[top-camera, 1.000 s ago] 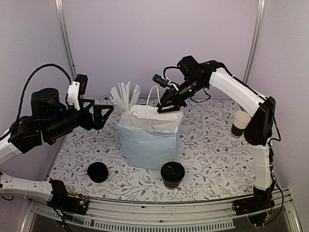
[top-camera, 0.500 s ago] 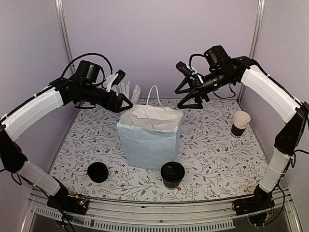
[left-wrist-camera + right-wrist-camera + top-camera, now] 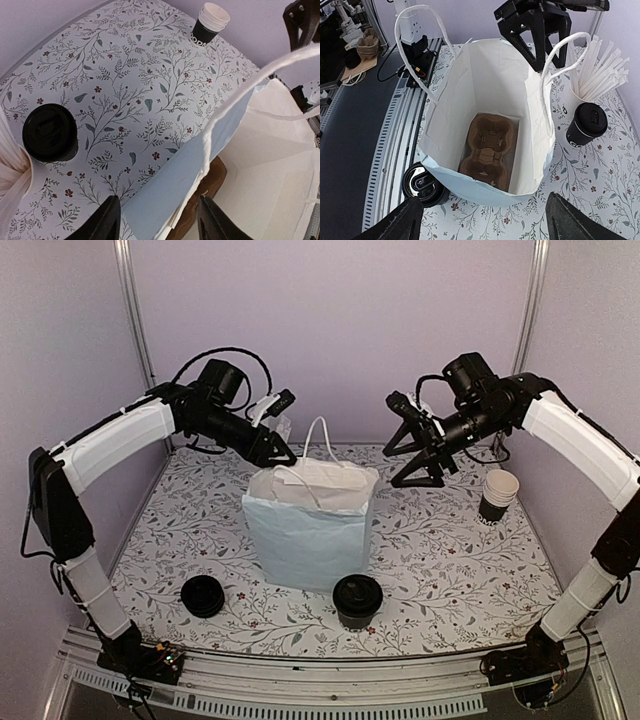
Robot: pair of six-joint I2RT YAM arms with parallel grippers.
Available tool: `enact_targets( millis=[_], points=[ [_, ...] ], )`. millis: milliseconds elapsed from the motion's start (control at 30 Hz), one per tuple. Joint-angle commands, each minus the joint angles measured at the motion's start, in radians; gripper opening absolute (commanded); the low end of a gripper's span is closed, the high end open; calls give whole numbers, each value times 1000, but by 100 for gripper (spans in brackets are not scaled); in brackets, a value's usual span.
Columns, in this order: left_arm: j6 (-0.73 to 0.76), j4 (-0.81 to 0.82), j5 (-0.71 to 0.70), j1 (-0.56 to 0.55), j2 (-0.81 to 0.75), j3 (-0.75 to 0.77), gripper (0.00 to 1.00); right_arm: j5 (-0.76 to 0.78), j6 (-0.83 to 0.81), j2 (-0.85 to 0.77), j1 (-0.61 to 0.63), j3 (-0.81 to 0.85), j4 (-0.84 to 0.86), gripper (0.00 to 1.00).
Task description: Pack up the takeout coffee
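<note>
Overhead, we see the takeout coffee (image 3: 357, 600) standing on the table (image 3: 450, 550) just at the near side of the white paper bag (image 3: 310, 525), outside it, while the left gripper (image 3: 275, 450) hangs over the bag's far left rim and the right gripper (image 3: 398, 466) off its far right, both with jaws apart. Only our wrist views reveal the brown cup carrier (image 3: 487, 150) on the bag's floor and a second lidded cup (image 3: 587, 125) beside the straws (image 3: 600, 70) behind it.
</note>
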Motion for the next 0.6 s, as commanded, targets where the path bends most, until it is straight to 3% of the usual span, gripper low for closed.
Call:
enact_targets(
  millis=[0, 233, 400, 567],
  points=[
    [51, -49, 85, 7, 8, 37, 50, -52, -45, -25, 4, -31, -33, 85],
    [11, -45, 110, 1, -36, -34, 21, 81, -87, -11, 123, -89, -59, 72],
    [-68, 22, 16, -1, -163, -183, 1, 121, -127, -20, 194, -143, -67, 70],
    [-143, 65, -94, 0, -288, -303, 0, 146, -159, -4, 253, -159, -84, 70]
  ],
)
